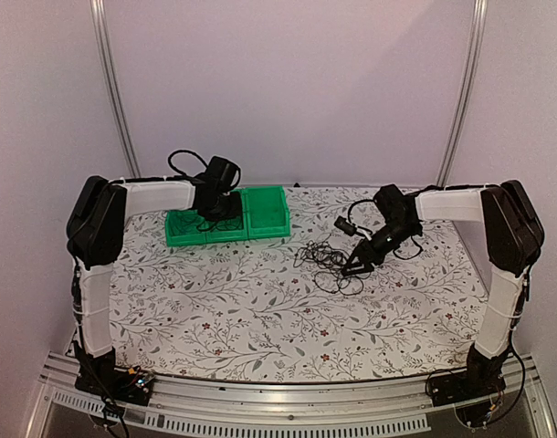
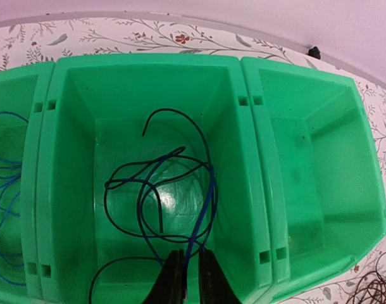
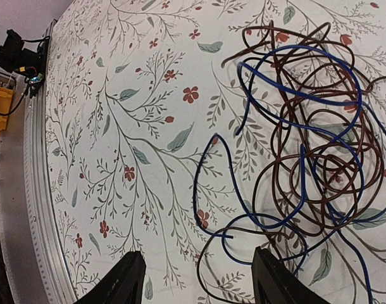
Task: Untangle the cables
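Hovering partly open, the right tool (image 3: pixel 198 258) is nearer the cables (image 3: pixel 304 177) tangled just ahead. The left tool (image 2: pixel 190 258) pinches a blue cord (image 2: pixel 210 196) over the bin (image 2: pixel 149 60).

I can read no text, label, brand, number or sign in any of my three views. The green bins (image 2: pixel 149 60), the flowered cloth (image 1: pixel 260 310) and the cables (image 3: pixel 319 161) carry no markings that I can make out.
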Controlling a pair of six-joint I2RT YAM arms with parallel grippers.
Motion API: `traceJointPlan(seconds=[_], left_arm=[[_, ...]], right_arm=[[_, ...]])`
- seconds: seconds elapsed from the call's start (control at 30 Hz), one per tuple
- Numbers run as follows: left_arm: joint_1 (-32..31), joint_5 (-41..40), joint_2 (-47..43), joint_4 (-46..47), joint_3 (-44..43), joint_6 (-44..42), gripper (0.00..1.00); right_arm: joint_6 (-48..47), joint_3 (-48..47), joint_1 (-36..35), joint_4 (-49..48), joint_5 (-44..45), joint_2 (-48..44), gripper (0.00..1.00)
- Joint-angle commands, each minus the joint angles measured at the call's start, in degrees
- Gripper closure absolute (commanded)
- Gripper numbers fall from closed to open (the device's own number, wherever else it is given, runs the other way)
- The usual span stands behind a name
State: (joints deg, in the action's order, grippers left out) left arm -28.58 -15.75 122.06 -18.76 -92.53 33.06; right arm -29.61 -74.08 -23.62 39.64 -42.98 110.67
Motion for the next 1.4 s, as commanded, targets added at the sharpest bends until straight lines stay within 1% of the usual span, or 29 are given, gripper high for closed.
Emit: traceJointPlan(seconds=[0.0,0.07,0.27,0.37,0.43,0.53,0.6,0.67,0.73,0.77,0.83,0.87,0.97,1.07,1.23,1.3,1.37], left_arm=[[0.67,-0.24,-3.82,-3.34,-1.21,0.98,0.80],[0.58,0.07,-6.39,-2.09,-0.38,0.16,0.73],[0.62,0.85,-14.31,-0.15,2.66,-1.70,0.56],[0.86,2.12,-17.51,-0.14,4.07,-2.59,0.52],[0.59,4.93,-19.97,2.53,6.15,-4.74,0.52],[-1.90,11.38,-24.01,11.72,11.85,-10.81,0.52],[-4.85,14.17,-24.84,12.88,11.84,-13.34,0.53],[-8.08,18.64,-24.33,12.58,10.26,-15.71,0.55],[-11.66,20.77,-23.04,13.15,9.93,-18.72,0.56],[-13.10,20.76,-21.92,11.90,8.93,-18.58,0.57],[-14.71,21.59,-19.69,7.82,5.55,-15.68,0.58],[-15.20,22.62,-19.30,7.48,5.42,-14.43,0.58],[-16.37,24.75,-19.56,9.97,8.01,-12.98,0.58],[-16.44,25.11,-19.50,10.05,8.81,-12.14,0.59],[-16.46,25.75,-18.46,11.13,9.33,-11.93,0.59],[-16.43,26.21,-17.66,11.27,9.13,-11.95,0.59],[-16.40,26.61,-16.87,11.51,9.04,-12.00,0.59]], right_arm=[[-0.35,-3.41,-0.25,2.48,-1.22,-1.90,0.38],[-0.81,-3.83,-0.12,3.64,-1.04,-3.85,0.38],[-4.58,-7.27,0.55,9.56,2.55,-6.15,0.38],[-8.12,-6.58,1.41,13.10,6.15,-8.24,0.38],[-11.03,-5.94,1.89,14.33,8.13,-9.41,0.38],[-13.92,-3.81,2.34,10.59,12.39,-12.20,0.38],[-12.84,-4.94,2.92,9.47,13.52,-12.44,0.38],[-11.56,-6.40,3.95,9.53,11.17,-11.73,0.38],[-11.23,-5.72,4.72,7.71,10.14,-10.76,0.40],[-10.71,-5.60,5.09,6.78,10.30,-10.05,0.40],[-8.44,-6.59,5.42,6.31,10.58,-7.65,0.42],[-7.45,-6.89,5.60,6.03,10.22,-6.65,0.42],[-5.92,-5.42,5.76,4.07,9.43,-3.63,0.41],[-4.06,-5.53,5.77,3.86,10.19,-0.47,0.41],[-0.85,-8.53,6.41,3.60,11.48,3.93,0.41],[0.02,-9.25,6.59,3.73,11.27,4.97,0.45],[0.54,-9.65,6.57,4.36,11.19,5.52,0.53]])
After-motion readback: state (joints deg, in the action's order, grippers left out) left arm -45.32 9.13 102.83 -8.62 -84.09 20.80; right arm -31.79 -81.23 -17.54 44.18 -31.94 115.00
